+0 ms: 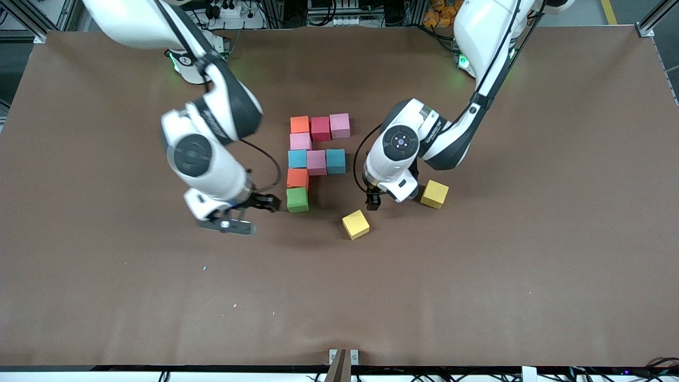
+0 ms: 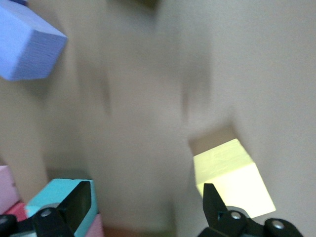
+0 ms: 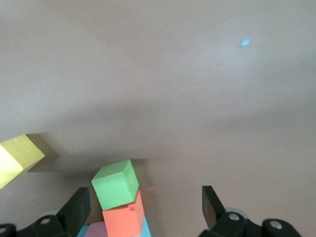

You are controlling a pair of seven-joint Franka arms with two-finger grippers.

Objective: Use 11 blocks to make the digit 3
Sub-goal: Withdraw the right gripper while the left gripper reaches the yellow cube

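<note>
Nine blocks form the partial digit 3 (image 1: 314,159), ending at the green block (image 1: 297,199), with both yellow blocks (image 1: 355,224) loose nearby, while the right gripper (image 1: 263,204) and left gripper (image 1: 373,202) stand wide open, empty.

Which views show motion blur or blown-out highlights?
Front view: right gripper smeared beside the green block, everything else crisp. Left wrist view: table streaked, yellow block overexposed. Right wrist view: sharp, soft shadows only.

Robotics lab: aluminium frame (image 1: 32,18), brown table (image 1: 106,297), cables (image 1: 228,10)
</note>
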